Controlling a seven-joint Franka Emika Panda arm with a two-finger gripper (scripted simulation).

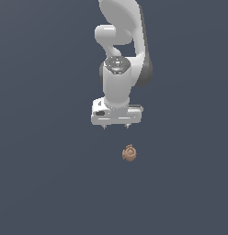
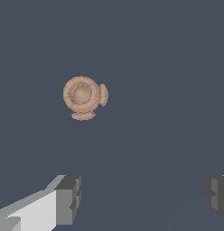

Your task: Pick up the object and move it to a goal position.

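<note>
The object (image 1: 129, 153) is a small reddish-brown lumpy, ridged thing lying on the dark grey floor, nearer the camera than the arm in the exterior view and slightly toward that view's right. In the wrist view the object (image 2: 83, 96) shows as a round ridged disc with small lobes. My white gripper (image 1: 116, 125) hangs above and behind it, pointing down, apart from it. Its two grey fingertips (image 2: 68, 198) stand wide apart with nothing between them, so the gripper (image 2: 143, 198) is open.
The white arm (image 1: 120, 55) rises behind the gripper. A plain dark grey surface (image 1: 42, 183) lies all around.
</note>
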